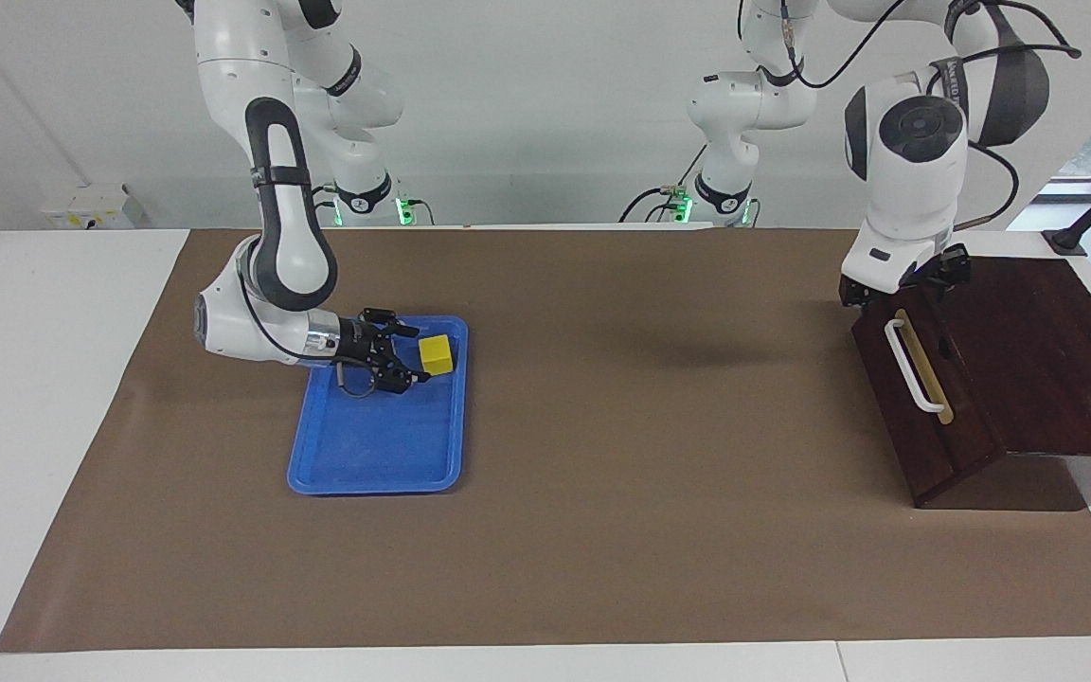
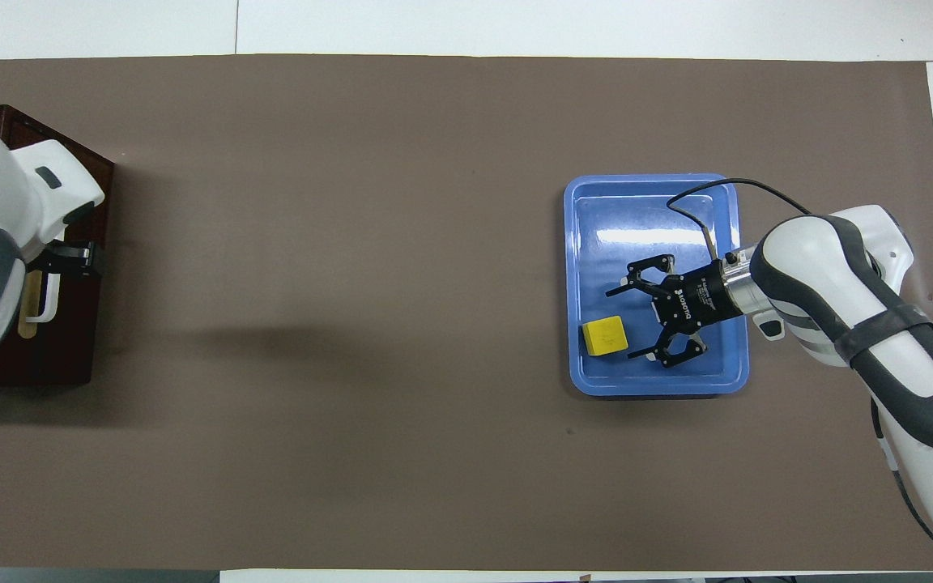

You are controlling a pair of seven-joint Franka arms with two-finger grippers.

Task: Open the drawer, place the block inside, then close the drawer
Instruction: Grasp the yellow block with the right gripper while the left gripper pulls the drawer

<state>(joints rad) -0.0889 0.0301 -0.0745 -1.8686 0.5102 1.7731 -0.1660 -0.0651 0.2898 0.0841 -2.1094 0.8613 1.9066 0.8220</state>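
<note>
The white table (image 1: 34,398) carries a brown mat (image 1: 602,530). On the mat lie a blue tray (image 1: 366,464), toward the right arm's end, and the drawer (image 1: 1010,369), toward the left arm's end.

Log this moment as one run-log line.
drawer: closed | block: in blue tray | right claw: open, beside block | left claw: open, over drawer handle

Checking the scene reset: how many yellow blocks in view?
1. The block lies in the blue tray, at the tray's end nearer the robots. The closed drawer could hide others.
</note>
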